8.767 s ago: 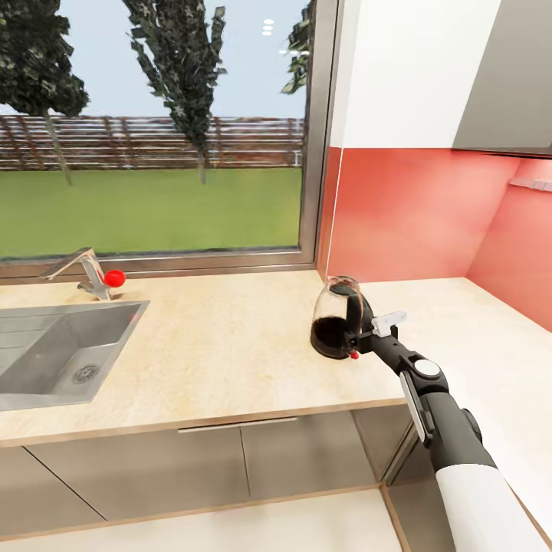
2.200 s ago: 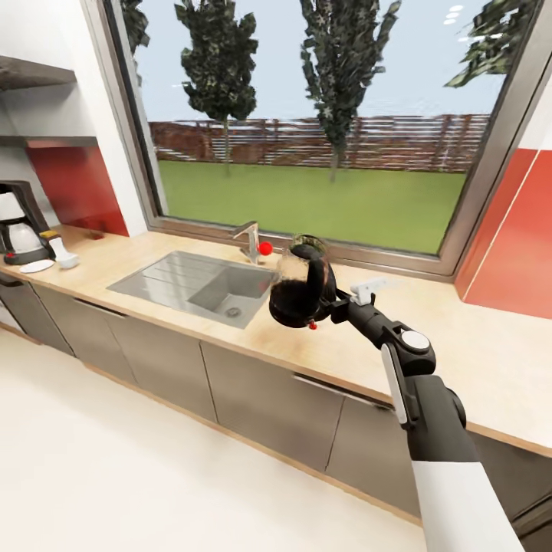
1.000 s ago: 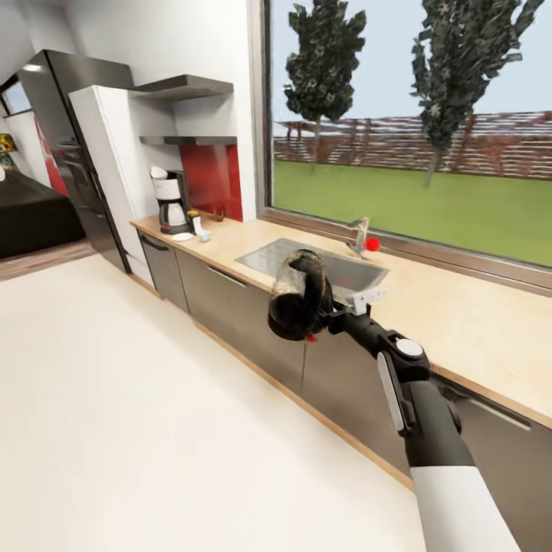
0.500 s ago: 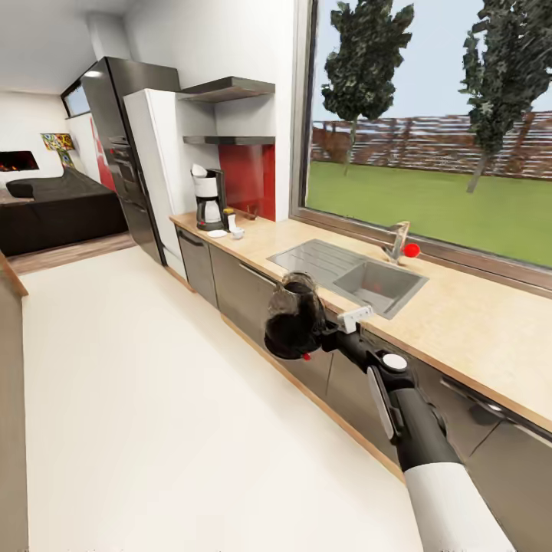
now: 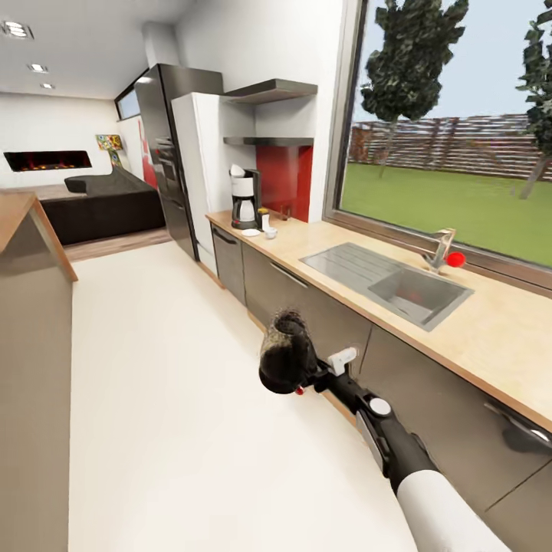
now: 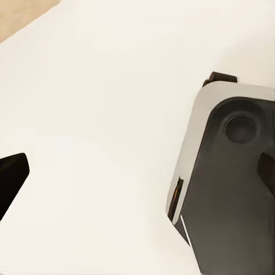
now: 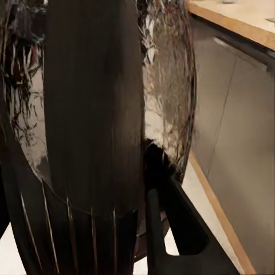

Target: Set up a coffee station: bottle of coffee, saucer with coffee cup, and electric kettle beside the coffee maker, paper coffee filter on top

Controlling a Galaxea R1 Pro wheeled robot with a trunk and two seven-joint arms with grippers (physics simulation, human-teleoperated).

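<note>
- The electric kettle (image 5: 285, 363) hangs in your right gripper (image 5: 313, 373), clamped by its black handle; in the right wrist view the kettle (image 7: 91, 132) sits just in front of the camera, upright, clear of the floor (image 5: 169, 399).
- Your right arm (image 5: 399, 452) reaches forward and down, carrying the kettle over open floor, well apart from the kitchen countertop (image 5: 360, 295).
- Your left gripper (image 6: 14, 177) shows two dark fingertips at opposite frame edges, with pale floor between them; it is spread open and empty.
- At the counter's far end stands the coffee maker (image 5: 245, 201), with the saucer (image 5: 251, 232), the coffee cup (image 5: 271, 232) and the bottle of coffee (image 5: 263, 218) just beside it.
- A white shape on top of the machine may be the paper coffee filter (image 5: 238, 171); it is too small to confirm.
- Judged progress: the kettle's placement beside the coffee maker is left; whether the cup sits on the saucer is unclear.
</note>
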